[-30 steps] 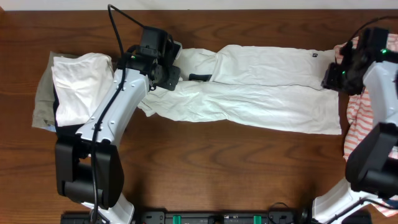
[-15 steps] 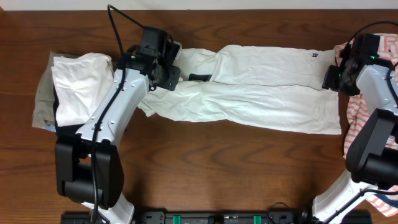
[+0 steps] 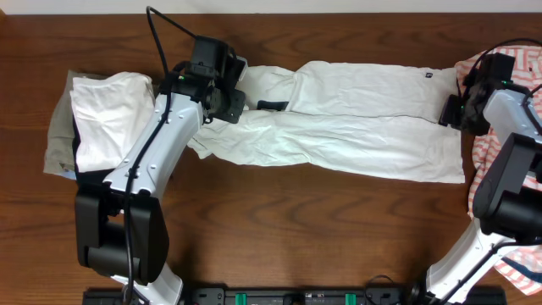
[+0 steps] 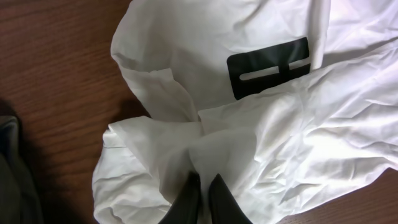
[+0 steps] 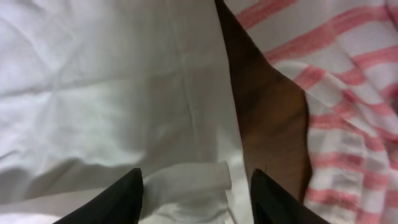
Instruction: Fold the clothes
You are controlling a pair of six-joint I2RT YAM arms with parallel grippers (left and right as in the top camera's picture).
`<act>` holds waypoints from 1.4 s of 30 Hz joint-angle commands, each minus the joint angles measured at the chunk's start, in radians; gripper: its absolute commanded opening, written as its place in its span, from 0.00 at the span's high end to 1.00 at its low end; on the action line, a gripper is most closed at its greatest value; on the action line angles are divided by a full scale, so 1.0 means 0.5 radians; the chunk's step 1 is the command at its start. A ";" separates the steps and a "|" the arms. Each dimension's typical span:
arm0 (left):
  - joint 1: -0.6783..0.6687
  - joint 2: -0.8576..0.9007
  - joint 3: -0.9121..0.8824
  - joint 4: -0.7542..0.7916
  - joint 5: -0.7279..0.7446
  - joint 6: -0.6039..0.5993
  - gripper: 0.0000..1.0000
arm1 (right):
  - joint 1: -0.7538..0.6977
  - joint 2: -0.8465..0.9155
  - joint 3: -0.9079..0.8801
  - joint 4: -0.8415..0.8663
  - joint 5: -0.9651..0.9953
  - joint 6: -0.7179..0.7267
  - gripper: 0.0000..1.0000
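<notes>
A white T-shirt lies lengthwise across the table, collar end at the left, bottom hem at the right. My left gripper sits on the collar end; in the left wrist view its fingers are shut on a fold of the white T-shirt below a black label. My right gripper is at the hem end. In the right wrist view its fingers are open, straddling a rolled hem of the T-shirt.
A folded stack with a white garment on top lies at the far left. A red-and-white striped garment lies at the right edge, also in the right wrist view.
My right gripper has moved down to the T-shirt hem. The left arm and the T-shirt have not moved.
</notes>
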 commanded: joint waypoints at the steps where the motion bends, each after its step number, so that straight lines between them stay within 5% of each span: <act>1: 0.008 0.001 -0.012 -0.005 0.021 -0.010 0.94 | -0.005 0.036 -0.002 0.031 -0.046 -0.020 0.49; 3: 0.008 0.001 -0.012 -0.005 0.021 -0.010 0.94 | -0.005 0.041 -0.002 0.049 -0.078 -0.020 0.60; 6: 0.008 0.001 -0.012 -0.005 0.021 -0.010 0.94 | -0.005 0.043 -0.002 0.062 -0.156 -0.021 0.99; 14: 0.009 -0.130 0.050 0.002 0.018 -0.009 0.94 | -0.005 -0.169 0.150 -0.094 -0.307 -0.016 0.99; 22: 0.011 -0.615 0.095 0.024 -0.275 -0.033 0.94 | -0.007 -0.674 0.527 -0.523 -0.201 -0.015 0.99; 42: 0.050 -1.774 0.333 0.060 -0.282 -0.114 0.94 | -0.008 -1.504 1.062 -1.114 0.005 -0.012 0.99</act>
